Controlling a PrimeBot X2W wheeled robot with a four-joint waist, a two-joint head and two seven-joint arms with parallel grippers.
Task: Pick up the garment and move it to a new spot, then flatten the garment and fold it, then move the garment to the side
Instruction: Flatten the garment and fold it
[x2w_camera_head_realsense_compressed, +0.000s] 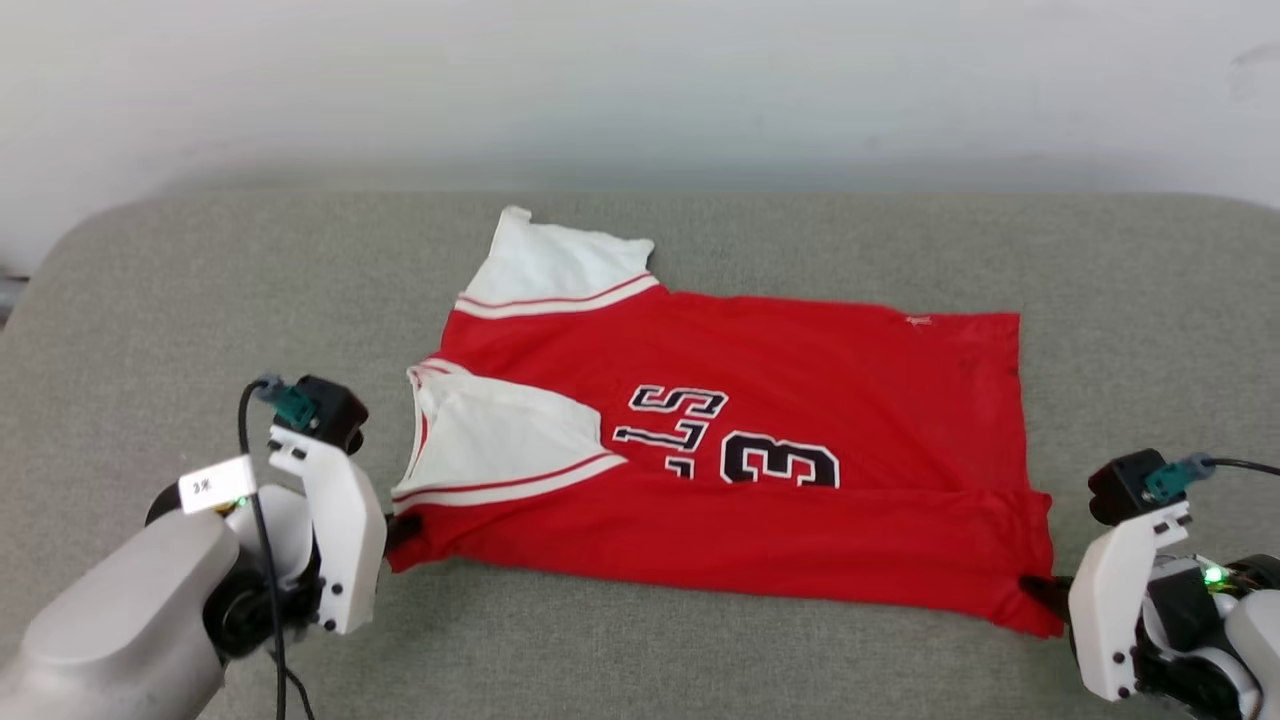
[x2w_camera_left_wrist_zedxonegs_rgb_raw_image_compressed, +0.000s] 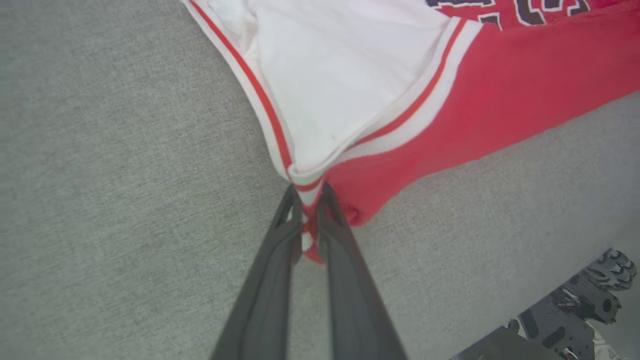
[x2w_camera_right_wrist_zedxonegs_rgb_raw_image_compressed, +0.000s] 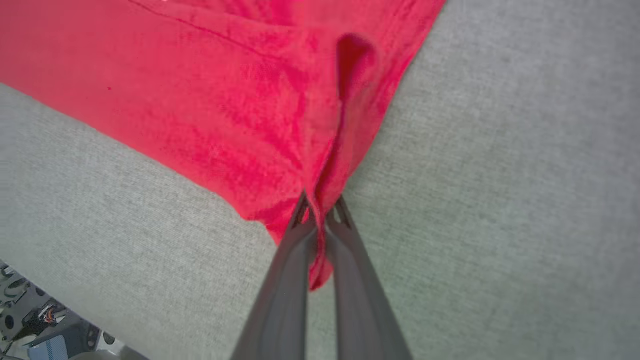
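Big grey fabric-covered counter (x2w_camera_head_realsense_compressed: 150, 300) takes up most of the scene. The red jersey-style T-shirt with white short sleeves (x2w_camera_head_realsense_compressed: 780, 400) lies spread across its middle, collar end toward the robot's left (a fold along the near edge hides the bottom of the "13"). The left claw (x2w_camera_left_wrist_zedxonegs_rgb_raw_image_compressed: 308, 191) is pinched tight on the striped sleeve trim at the near-left corner. The right claw (x2w_camera_right_wrist_zedxonegs_rgb_raw_image_compressed: 320, 205) is clamped on the red near-right corner.

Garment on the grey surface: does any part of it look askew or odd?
Yes. The garment is not flat: its near white sleeve lies folded onto the red front, a folded-over near strip hides the bottom of the number 13, and the corner puckers where the right fingers pinch it.
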